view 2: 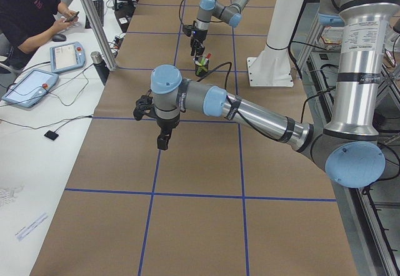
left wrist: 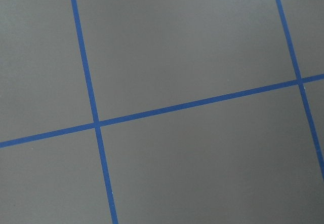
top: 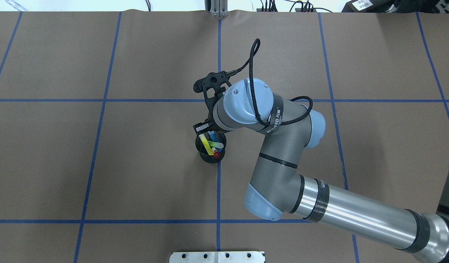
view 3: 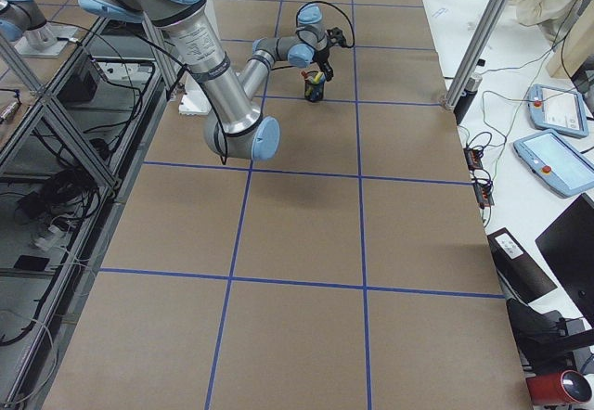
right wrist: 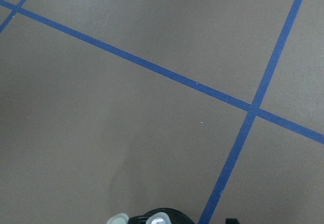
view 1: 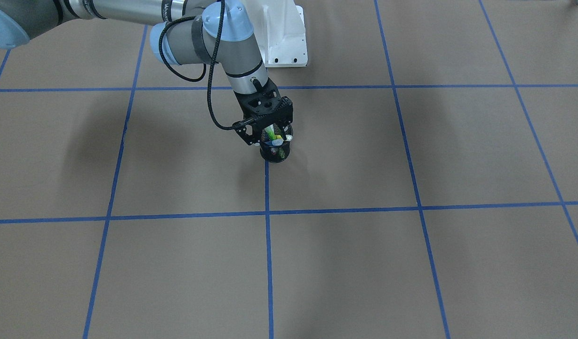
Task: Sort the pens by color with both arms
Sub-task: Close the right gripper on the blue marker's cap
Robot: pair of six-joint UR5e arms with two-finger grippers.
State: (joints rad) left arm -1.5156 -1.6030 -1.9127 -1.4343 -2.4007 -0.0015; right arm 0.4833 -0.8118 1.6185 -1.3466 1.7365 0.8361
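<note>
The right pincer [view 1: 269, 133] hangs right over the cup [top: 207, 160], which stands on the centre tape line [top: 218, 190] of the worktop [top: 136, 164]. All four pens lean inside it. Yellow [top: 206, 144] and green [top: 217, 145] cross at the mouth, blue [top: 211, 136] is on the far side, and the red-ended one [top: 217, 154] is nearest the robot. The wrist hides most of the fingers, but they stand part open. No pen appears lifted out. The left pincer [view 2: 164, 137] hovers over bare worktop well away from the cup. It shows only from the side, so its opening cannot be told, though nothing seems to be in it.

The step in hand looks like drawing a first pen. To do it well, the fingers should close on one barrel alone, high up where it stands clear of its neighbours. The pull should follow the pen's lean and go slowly, so the light cup neither tips nor rides up. The crossed yellow and green are likeliest to snag.

Room is generous. Open worktop lies on every side of the cup, the pedestal [view 1: 286, 42] sits well behind, and no edge is near. The colours can be laid in separate squares, one side for each arm.
</note>
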